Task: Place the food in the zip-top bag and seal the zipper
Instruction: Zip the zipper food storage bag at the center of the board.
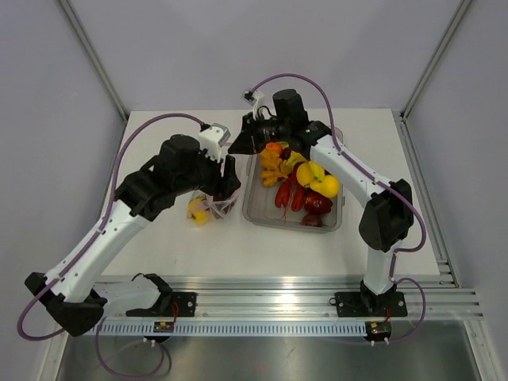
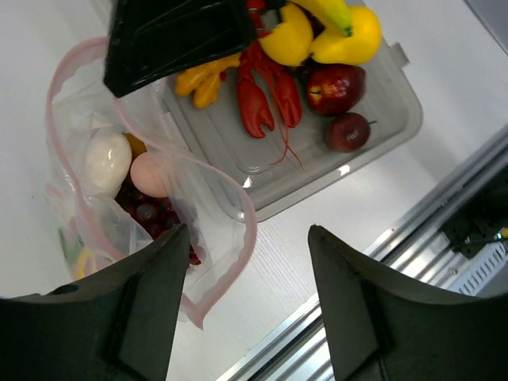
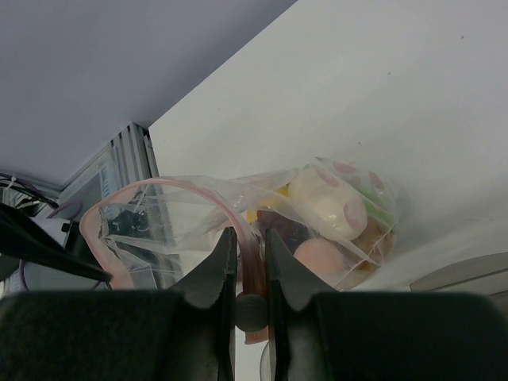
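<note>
The clear zip-top bag (image 1: 208, 209) lies left of the tray with its mouth held open. In the left wrist view the bag (image 2: 95, 119) holds a white egg (image 2: 107, 163), a pink egg (image 2: 151, 175) and dark grapes (image 2: 151, 216). My right gripper (image 3: 248, 248) is shut on the pink zipper strip (image 3: 159, 185) at the bag's rim and lifts it; it also shows from above (image 1: 240, 146). My left gripper (image 2: 250, 298) is open, and the zipper rim (image 2: 248, 230) hangs just beside its left finger (image 2: 151, 302). From above, the left gripper (image 1: 227, 187) is over the bag.
The grey tray (image 1: 255, 213) stands right of the bag with a red lobster (image 2: 266, 99), yellow peppers (image 2: 317, 32), red apples (image 2: 337, 87) and orange pieces (image 2: 202, 79). The metal rail (image 1: 286, 305) runs along the near table edge. The walls stand close behind.
</note>
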You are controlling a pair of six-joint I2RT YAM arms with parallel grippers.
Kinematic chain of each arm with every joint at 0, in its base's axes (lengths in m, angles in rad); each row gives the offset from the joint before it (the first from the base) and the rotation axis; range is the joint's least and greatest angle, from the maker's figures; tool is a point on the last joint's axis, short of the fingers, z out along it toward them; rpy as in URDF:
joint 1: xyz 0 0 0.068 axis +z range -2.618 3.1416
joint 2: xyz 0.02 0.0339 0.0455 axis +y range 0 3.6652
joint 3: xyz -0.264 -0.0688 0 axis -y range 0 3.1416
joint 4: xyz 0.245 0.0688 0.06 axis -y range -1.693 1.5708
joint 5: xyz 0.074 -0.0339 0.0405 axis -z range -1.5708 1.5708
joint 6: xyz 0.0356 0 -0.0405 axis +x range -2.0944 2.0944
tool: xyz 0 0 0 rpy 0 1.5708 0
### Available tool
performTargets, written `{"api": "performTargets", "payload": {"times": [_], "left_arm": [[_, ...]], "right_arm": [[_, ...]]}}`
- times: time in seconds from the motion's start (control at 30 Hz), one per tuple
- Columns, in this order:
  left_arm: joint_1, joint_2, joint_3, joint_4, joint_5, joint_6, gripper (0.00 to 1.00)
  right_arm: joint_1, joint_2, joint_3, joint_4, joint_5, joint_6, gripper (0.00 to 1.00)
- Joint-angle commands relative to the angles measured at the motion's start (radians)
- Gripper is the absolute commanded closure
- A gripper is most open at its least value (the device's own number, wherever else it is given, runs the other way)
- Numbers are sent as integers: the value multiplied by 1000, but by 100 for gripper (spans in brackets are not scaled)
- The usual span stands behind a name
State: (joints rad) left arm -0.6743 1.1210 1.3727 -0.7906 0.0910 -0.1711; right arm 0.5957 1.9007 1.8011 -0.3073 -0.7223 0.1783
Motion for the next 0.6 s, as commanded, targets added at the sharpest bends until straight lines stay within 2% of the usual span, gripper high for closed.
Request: {"api": "performTargets", "payload": {"times": [0.0,0.23,0.37,0.47,0.5,0.57], "left_arm": [[-5,82,-12,57,-146,-135,34],[-5,140,-78,129,-286,-242,35],[-5,160,-92,159,-316,-271,41],[-5,172,-84,156,-341,-272,53],[-5,172,-78,146,-347,-257,62],[1,160,-55,119,-349,-213,95]], "right_arm": [[7,-34,30,16,9,49,100],[6,-58,-8,28,18,64,100],[7,-69,-26,36,11,66,100],[7,-75,-34,37,15,64,100],[7,-75,-36,34,15,63,100],[7,-77,-34,22,17,44,100]]}}
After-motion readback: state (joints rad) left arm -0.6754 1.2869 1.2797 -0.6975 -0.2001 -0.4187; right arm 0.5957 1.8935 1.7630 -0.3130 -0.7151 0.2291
